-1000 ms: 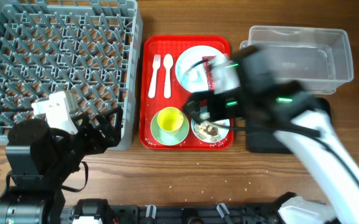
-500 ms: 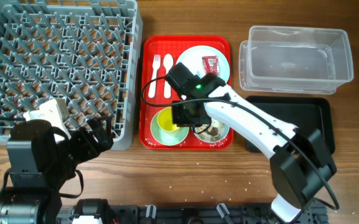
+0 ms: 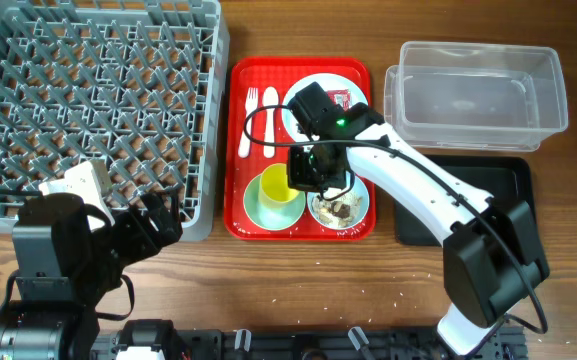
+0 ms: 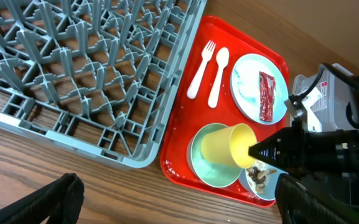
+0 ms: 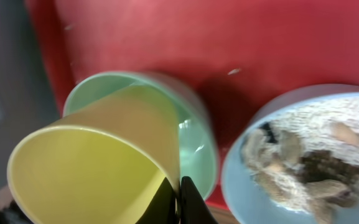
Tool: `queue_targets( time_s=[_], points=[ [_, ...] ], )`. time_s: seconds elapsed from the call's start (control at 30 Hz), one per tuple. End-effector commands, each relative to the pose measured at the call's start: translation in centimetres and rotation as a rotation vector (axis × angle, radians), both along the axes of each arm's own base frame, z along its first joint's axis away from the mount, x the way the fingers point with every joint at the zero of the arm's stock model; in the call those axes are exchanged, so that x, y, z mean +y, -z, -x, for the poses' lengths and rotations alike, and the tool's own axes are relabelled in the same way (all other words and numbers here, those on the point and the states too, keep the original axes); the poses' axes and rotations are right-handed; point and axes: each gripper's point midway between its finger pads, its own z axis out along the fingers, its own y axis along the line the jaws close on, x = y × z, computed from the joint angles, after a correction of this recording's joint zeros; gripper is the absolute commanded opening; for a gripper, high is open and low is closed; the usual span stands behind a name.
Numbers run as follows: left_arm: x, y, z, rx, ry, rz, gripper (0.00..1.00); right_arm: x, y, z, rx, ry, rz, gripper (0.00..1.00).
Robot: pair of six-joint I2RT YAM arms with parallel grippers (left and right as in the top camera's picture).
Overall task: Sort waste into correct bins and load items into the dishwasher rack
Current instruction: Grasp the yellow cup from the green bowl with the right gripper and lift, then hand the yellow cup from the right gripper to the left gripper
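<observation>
Over red tray [image 3: 236, 150], 7 o'clock corner: R gripper [image 5: 179, 194] has the yellow-green cup [image 5: 98, 155] by its rim wall, jaws closed to a sliver on it.
Cup: tipped well off upright, over the empty blue-green bowl [image 3: 268, 212]; can't tell if it touches the bowl.
Scraps bowl [image 3: 340, 208]: 5 o'clock on tray, just beside the 1st bowl, brownish-white scraps inside, close under R gripper.
Plate [image 4: 247, 93]: 1 o'clock on tray, red wrapper [image 4: 266, 94] lying on it; from overhead R arm crosses it and hides approx. half.
Fork [image 3: 250, 122] + spoon [image 3: 269, 122]: side by side at 11 o'clock on tray, apart from arm.
Rack [image 3: 88, 100]: 9 o'clock of tray, just beside its edge.
Clear tub [image 3: 478, 95]: 2 o'clock of tray.
Black tray [image 3: 513, 175]: 4 o'clock of tray, R arm passing over its inner side.
L gripper [image 4: 179, 185]: near rack's front edge, 8 o'clock of tray, jaws spread wide, holding nothing.
</observation>
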Motion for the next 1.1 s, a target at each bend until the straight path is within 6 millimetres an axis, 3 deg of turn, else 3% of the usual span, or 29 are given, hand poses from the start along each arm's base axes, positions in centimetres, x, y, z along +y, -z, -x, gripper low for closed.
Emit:
queue_targets(
  time_s=[0.0,0.07,0.13,0.17,0.27,0.4,0.53,0.67,0.93,1.07],
  points=[
    [0.1,-0.6,0.0,-0.015,-0.013,0.0,1.0,1.0,-7.7,0.0,-0.097,-0.158,-0.33,0.04],
    [-0.7,-0.9,-0.1,-0.023,0.022,0.035,1.0,-0.9,-13.0,-0.6,-0.206,-0.174,-0.476,0.04],
    [-3.7,-2.3,-0.4,-0.073,0.154,0.159,1.0,-3.2,-17.5,-0.4,-0.324,-0.199,-0.586,0.04],
    [-6.1,-3.9,-0.7,-0.113,0.263,0.267,1.0,-3.8,-18.8,-0.2,-0.358,-0.204,-0.615,0.04],
    [-10.0,-5.9,-1.3,-0.107,0.458,0.478,1.0,-5.8,-22.0,0.2,-0.465,-0.201,-0.67,0.05],
    [-12.4,-7.7,-2.6,-0.047,0.69,0.771,0.97,-5.6,-23.6,1.0,-0.491,-0.248,-0.745,0.04],
    [-11.5,-9.6,-4.0,-0.031,0.861,1.041,0.93,-4.5,-26.5,2.4,-0.539,-0.372,-0.916,0.04],
    [-11.7,-8.8,-4.9,0.01,0.848,1.066,0.93,-3.0,-28.0,2.9,-0.543,-0.418,-0.982,0.04],
    [-12.4,-10.2,-2.8,-0.027,0.9,1.034,0.93,1.7,-29.2,3.7,-0.571,-0.524,-1.032,0.04],
    [-12.5,-11.1,-1.4,-0.065,0.925,1.007,0.93,3.1,-28.4,3.3,-0.537,-0.529,-1.042,0.04]
  ],
)
